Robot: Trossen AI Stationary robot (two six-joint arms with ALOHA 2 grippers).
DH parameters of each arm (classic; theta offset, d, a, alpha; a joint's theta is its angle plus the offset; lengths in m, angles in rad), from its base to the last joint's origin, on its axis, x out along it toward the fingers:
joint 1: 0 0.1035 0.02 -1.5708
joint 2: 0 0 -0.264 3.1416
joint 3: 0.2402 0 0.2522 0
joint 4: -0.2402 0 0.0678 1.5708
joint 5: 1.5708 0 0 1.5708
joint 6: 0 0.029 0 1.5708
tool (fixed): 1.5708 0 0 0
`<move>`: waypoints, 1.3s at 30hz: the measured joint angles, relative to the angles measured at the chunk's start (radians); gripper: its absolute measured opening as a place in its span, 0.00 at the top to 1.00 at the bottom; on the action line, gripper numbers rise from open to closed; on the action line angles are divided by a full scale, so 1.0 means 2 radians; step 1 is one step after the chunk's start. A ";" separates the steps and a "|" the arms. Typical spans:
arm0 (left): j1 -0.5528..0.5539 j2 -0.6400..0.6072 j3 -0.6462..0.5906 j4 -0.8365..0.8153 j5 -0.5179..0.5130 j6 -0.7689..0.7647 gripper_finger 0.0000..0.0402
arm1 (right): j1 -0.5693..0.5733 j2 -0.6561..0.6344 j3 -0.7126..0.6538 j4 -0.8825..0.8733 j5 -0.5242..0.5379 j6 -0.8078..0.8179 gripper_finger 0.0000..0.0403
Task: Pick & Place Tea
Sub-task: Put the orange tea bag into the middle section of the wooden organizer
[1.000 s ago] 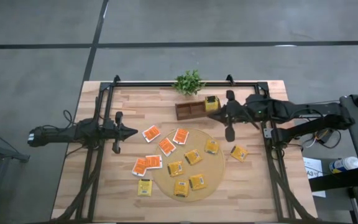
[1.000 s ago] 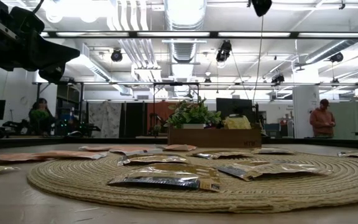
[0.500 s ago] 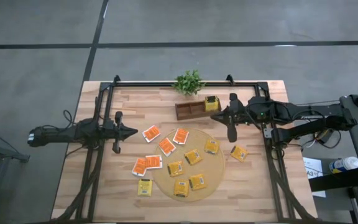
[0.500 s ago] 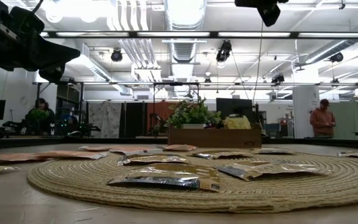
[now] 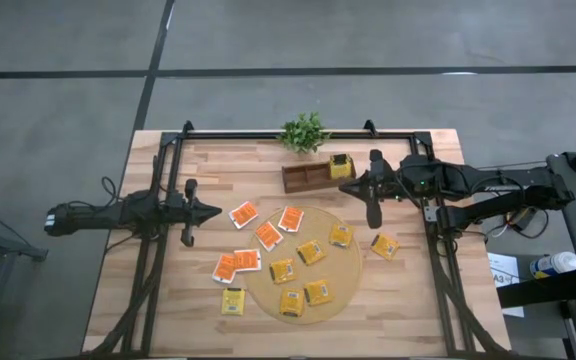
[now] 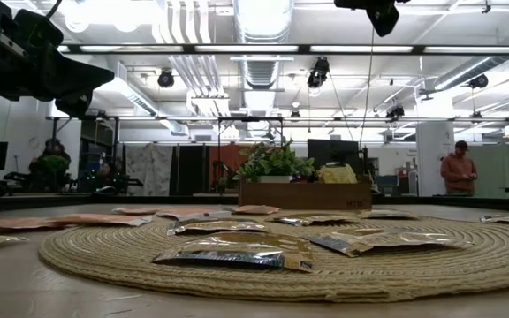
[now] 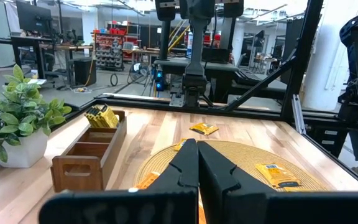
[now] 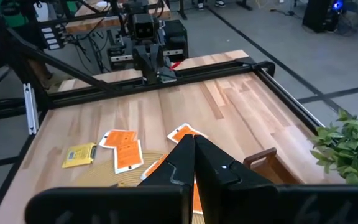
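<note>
Both arms are hovering empty-handed: the left gripper (image 5: 216, 211) and right gripper (image 5: 343, 184), fingers pinched together, flanking tea packets (image 5: 268, 235) scattered over the round mat (image 5: 350, 268).

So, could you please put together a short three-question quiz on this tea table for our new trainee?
1. True or false: the right gripper holds a tea packet.
2. Where does the yellow packet nearest the right arm lie: A on the round mat, B on bare table, C in the wooden box?
3. Fill in: the left gripper is ____.

Key: 1 false, it is shut and empty. 2 B. 3 shut.
</note>
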 joint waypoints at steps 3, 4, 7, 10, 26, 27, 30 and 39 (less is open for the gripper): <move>0.000 0.000 0.000 0.000 0.000 0.000 1.00 | 0.000 0.000 0.000 0.000 0.000 -0.008 0.98; 0.000 0.000 0.000 0.000 0.000 0.000 1.00 | 0.000 0.000 0.000 0.000 0.000 -0.008 0.98; 0.000 0.000 0.000 0.000 0.000 0.000 1.00 | 0.000 0.000 0.000 0.000 0.000 -0.008 0.98; 0.000 0.000 0.000 0.000 0.000 0.000 1.00 | 0.000 0.000 0.000 -0.002 -0.007 -0.008 0.98; 0.000 0.000 0.000 0.000 0.000 0.000 1.00 | 0.000 0.000 0.000 -0.057 -0.017 -0.017 0.98; 0.000 0.000 0.000 0.000 0.000 0.000 1.00 | 0.000 0.000 0.000 -0.059 -0.029 -0.024 0.98; 0.000 0.000 0.000 0.000 0.000 0.000 1.00 | 0.000 0.000 0.000 -0.076 -0.073 -0.042 0.98; 0.000 0.000 0.000 0.000 0.000 0.000 1.00 | 0.000 -0.001 0.020 -0.223 -0.104 -0.044 0.98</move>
